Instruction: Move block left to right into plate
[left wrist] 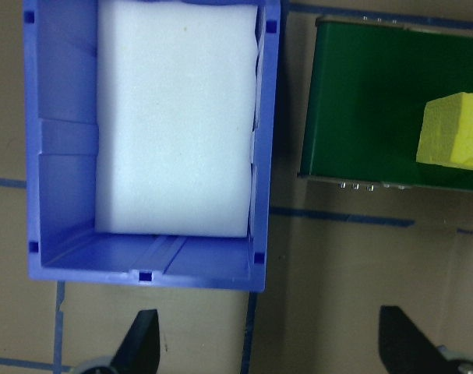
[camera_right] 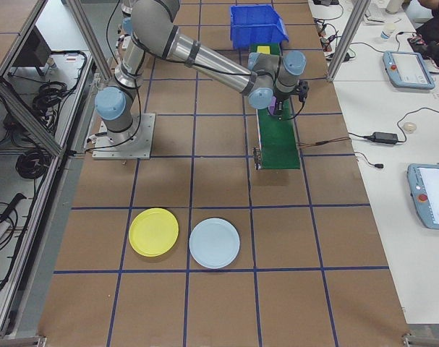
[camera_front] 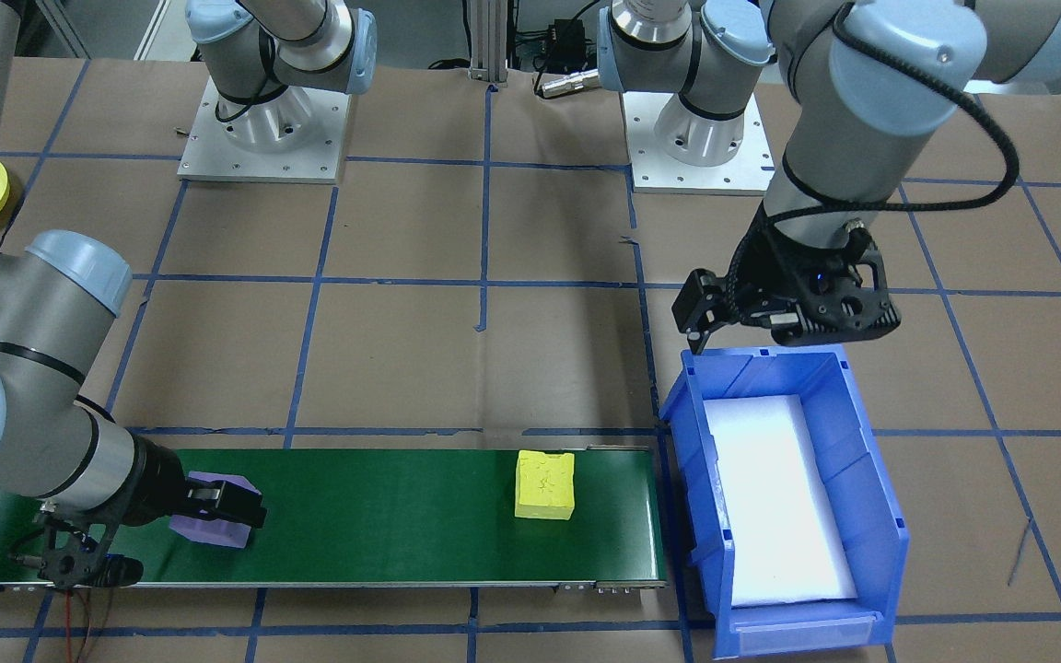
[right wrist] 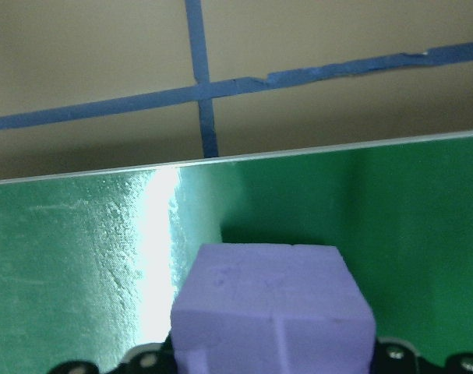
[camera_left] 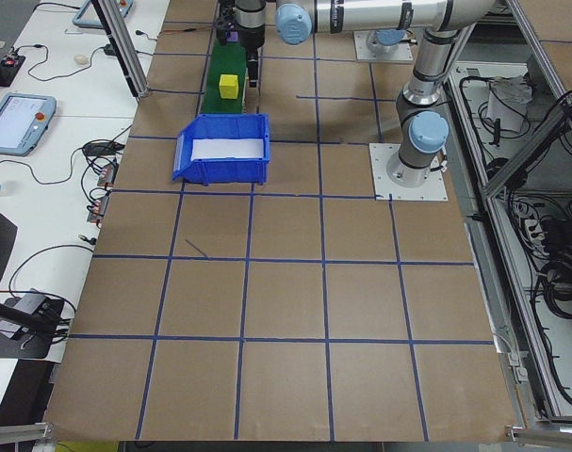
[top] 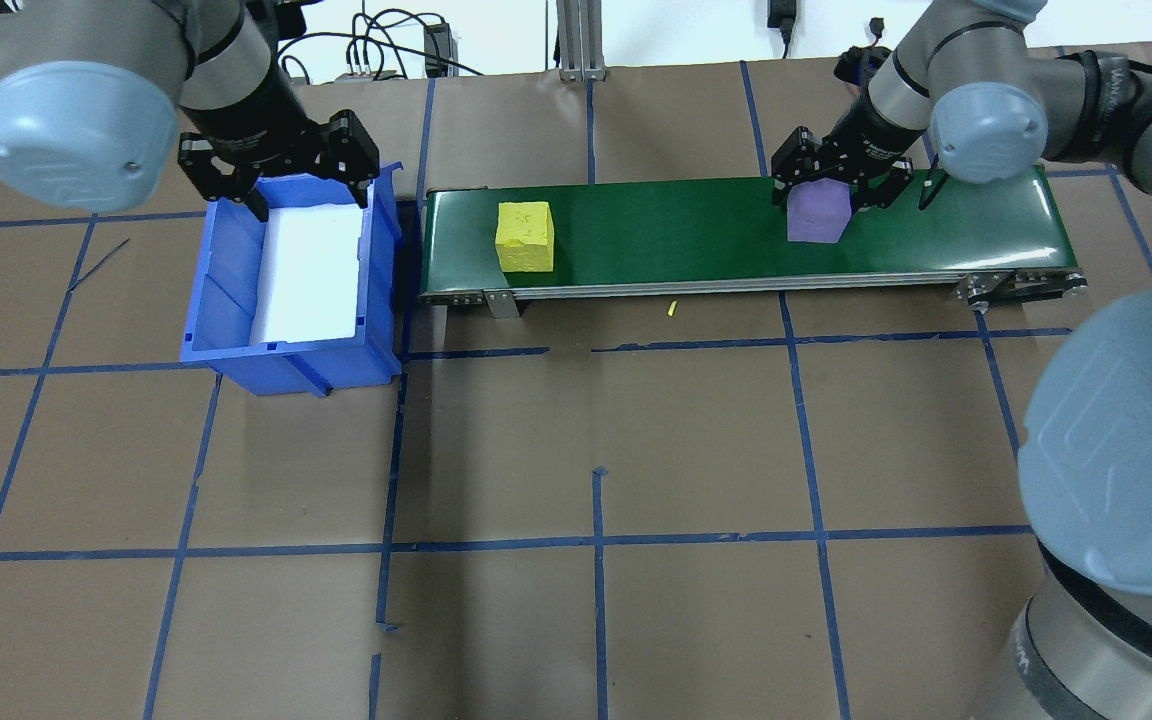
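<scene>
On the left of the overhead view, the left tool [top: 281, 175] hangs over the far end of the blue bin [top: 226, 350] with its fingers spread apart and nothing between them; white foam [top: 306, 265] lines the floor of the bin. Just beside the bin begins the green conveyor belt [top: 676, 240], and near this end of it a yellow block [top: 524, 236] lies free, touched by nothing. Further right on the belt, the right tool [top: 833, 188] has its fingers on either side of the purple block [top: 816, 212] — the wrist view shows this block filling the space between them, and they hold it. Whether the block rests on the belt or is lifted off it cannot be told.

The yellow plate [camera_right: 154, 232] lies on the table well apart from the belt, beyond its right end, with a pale blue plate [camera_right: 214, 243] just beside it.

What could go wrong from here: the block looks like soft foam, so a weak or off-centre squeeze may let it rotate or slip during the long carry. Also, the two plates are neighbours — a small error in the drop could land the block on the pale blue one or on the rim.
</scene>
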Controlling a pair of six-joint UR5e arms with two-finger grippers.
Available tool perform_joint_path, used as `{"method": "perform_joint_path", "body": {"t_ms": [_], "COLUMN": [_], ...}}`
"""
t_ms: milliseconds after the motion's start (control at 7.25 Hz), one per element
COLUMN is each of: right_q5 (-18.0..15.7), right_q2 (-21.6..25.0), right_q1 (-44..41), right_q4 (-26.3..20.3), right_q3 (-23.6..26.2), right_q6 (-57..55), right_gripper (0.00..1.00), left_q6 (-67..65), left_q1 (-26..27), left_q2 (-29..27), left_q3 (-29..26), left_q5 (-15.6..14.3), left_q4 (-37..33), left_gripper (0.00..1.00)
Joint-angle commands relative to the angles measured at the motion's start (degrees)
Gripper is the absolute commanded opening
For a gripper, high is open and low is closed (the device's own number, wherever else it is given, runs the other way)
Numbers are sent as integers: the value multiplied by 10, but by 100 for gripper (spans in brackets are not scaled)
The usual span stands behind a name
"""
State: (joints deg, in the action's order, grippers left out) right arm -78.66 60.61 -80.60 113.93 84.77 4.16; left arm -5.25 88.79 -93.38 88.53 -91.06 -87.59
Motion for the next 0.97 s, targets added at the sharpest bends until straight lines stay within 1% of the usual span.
{"method": "perform_joint_path", "body": {"t_ms": [0, 138, 276, 414, 552, 690, 828], "right_q5": [-80, -101, -121, -138, -158, -170, -174], "right_q2": [76, 97, 129, 149, 149, 146, 133], "right_q1": [41, 101, 180, 266, 353, 409, 441], "right_q4": [-45, -61, -109, -142, -137, -95, -31], "right_q3": [4, 15, 28, 51, 71, 88, 113], "right_q6": [146, 260, 351, 465, 579, 642, 698], "right_gripper": [22, 22, 21, 20, 19, 19, 18], "left_q6": [81, 94, 90, 88, 88, 91, 90], "left_q1": [-32, -39, -38, -39, -40, -40, -40], "left_q2": [42, 44, 46, 39, 44, 50, 55], "left_q3": [2, 4, 5, 4, 2, -3, -5], "left_q5": [4, 2, 3, 4, 3, -1, -1], "left_q4": [-46, -30, -27, -1, 26, 26, 22], "left_gripper": [100, 100, 100, 100, 100, 100, 100]}}
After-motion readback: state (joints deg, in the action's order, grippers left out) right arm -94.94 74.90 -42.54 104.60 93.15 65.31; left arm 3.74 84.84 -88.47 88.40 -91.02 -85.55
